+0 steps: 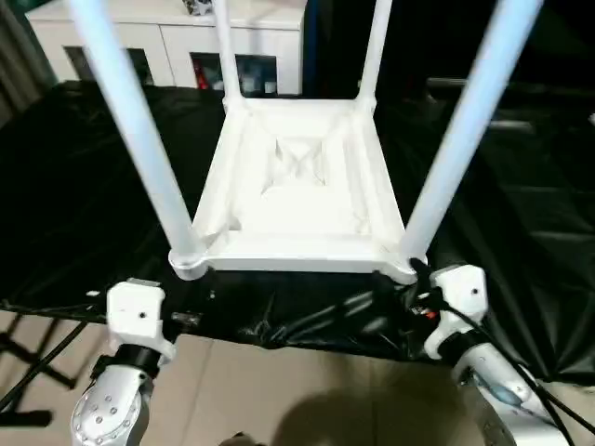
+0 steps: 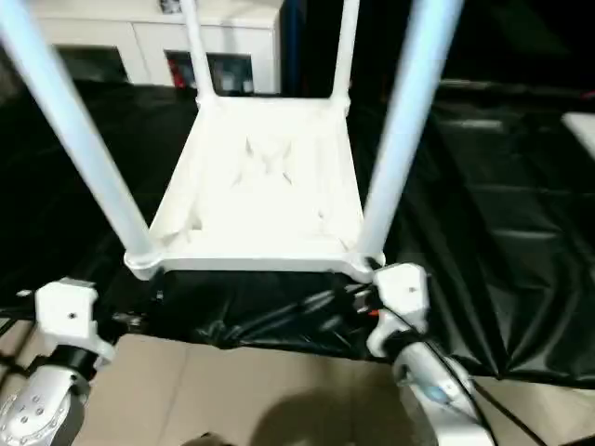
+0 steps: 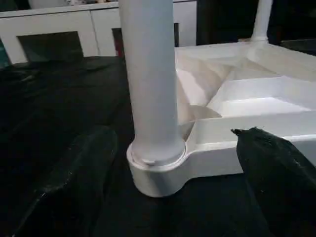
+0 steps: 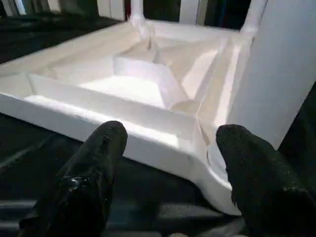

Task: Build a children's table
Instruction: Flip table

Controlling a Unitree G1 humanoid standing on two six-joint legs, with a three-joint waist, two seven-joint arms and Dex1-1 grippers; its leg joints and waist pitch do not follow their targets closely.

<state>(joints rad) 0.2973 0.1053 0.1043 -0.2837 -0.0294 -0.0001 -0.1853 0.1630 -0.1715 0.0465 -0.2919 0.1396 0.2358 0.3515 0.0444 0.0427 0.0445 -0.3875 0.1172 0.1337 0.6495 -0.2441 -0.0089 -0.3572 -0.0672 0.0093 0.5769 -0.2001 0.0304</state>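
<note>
The children's table lies upside down on the black cloth, its ribbed tabletop (image 1: 297,200) facing up. Four white legs stand in the corner sockets: near left (image 1: 130,121), near right (image 1: 465,121), far left (image 1: 226,46), far right (image 1: 375,46). My left gripper (image 3: 170,148) is open at the near left corner. Its black fingers (image 3: 84,168) stand on either side of the socket (image 3: 158,173) without touching it. My right gripper (image 4: 173,133) is open at the near right corner, facing the tabletop's front rim (image 4: 123,123), fingers apart from it.
A white cabinet (image 1: 186,37) stands behind the work surface. Black cloth (image 1: 74,186) covers the surface and hangs over its front edge, with tan floor (image 1: 279,390) below. Cables (image 1: 418,311) run along my right wrist.
</note>
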